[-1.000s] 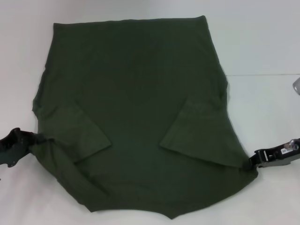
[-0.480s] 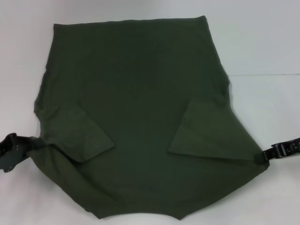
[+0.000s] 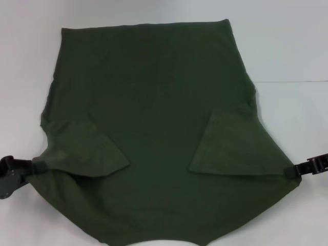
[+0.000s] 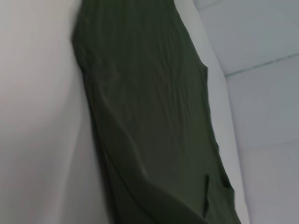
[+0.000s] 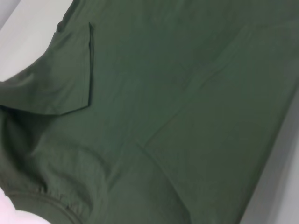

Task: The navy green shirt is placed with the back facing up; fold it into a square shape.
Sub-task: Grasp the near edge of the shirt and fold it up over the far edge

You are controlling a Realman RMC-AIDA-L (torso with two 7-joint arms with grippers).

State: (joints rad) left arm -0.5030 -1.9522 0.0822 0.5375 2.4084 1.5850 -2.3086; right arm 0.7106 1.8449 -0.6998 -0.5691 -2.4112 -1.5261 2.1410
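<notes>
The navy green shirt (image 3: 154, 113) lies spread over the white table (image 3: 287, 46), with both short sleeves folded inward over the body. My left gripper (image 3: 32, 168) is shut on the shirt's near left corner. At the near right corner my right gripper (image 3: 293, 171) is shut on the fabric, and the cloth is stretched taut between the two. Only the shirt (image 4: 154, 140) and table show in the left wrist view; the right wrist view is filled by the shirt (image 5: 177, 116) with both folded sleeves.
A seam (image 3: 292, 81) crosses the white table on the right. Bare table surface lies to the left, right and far side of the shirt.
Both grippers have moved outward, left one left and right one right, pulling the near corners apart. The shirt's near part is now wider and tauter.
</notes>
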